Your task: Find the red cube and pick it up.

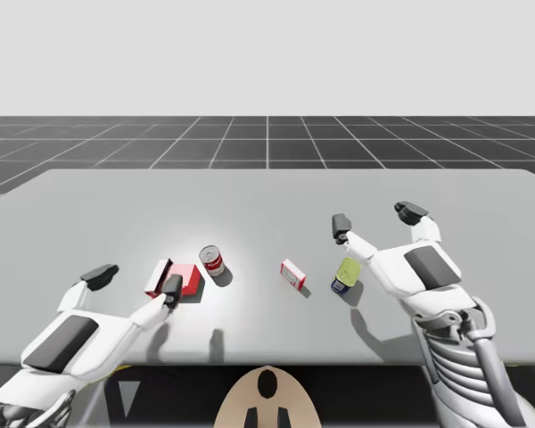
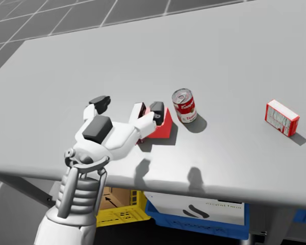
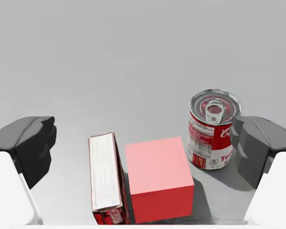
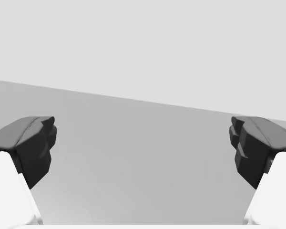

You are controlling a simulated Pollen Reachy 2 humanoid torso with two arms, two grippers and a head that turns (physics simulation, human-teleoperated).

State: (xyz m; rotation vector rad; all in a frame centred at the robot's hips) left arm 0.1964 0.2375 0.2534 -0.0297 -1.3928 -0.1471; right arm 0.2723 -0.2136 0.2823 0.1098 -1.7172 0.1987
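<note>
The red cube (image 3: 159, 176) rests on the grey table between a red-and-white box (image 3: 105, 177) standing on its edge and a red-and-white can (image 3: 212, 129). My left gripper (image 3: 145, 145) is open, and both the cube and the box lie on the table below it, with neither finger touching them. In the high view the left gripper (image 1: 135, 281) is above and short of the red cube (image 1: 191, 279). In the head view one of its fingertips (image 2: 156, 108) overlaps the cube (image 2: 163, 128). My right gripper (image 1: 375, 218) is open over bare table (image 4: 143, 181), far from the cube.
A small red box (image 1: 292, 274) lies mid-table. A yellow-green bottle (image 1: 345, 274) lies near my right gripper. The can (image 1: 212, 261) stands close beside the cube. A yellow crate (image 2: 115, 214) and a blue crate (image 2: 194, 220) sit below the table's near edge.
</note>
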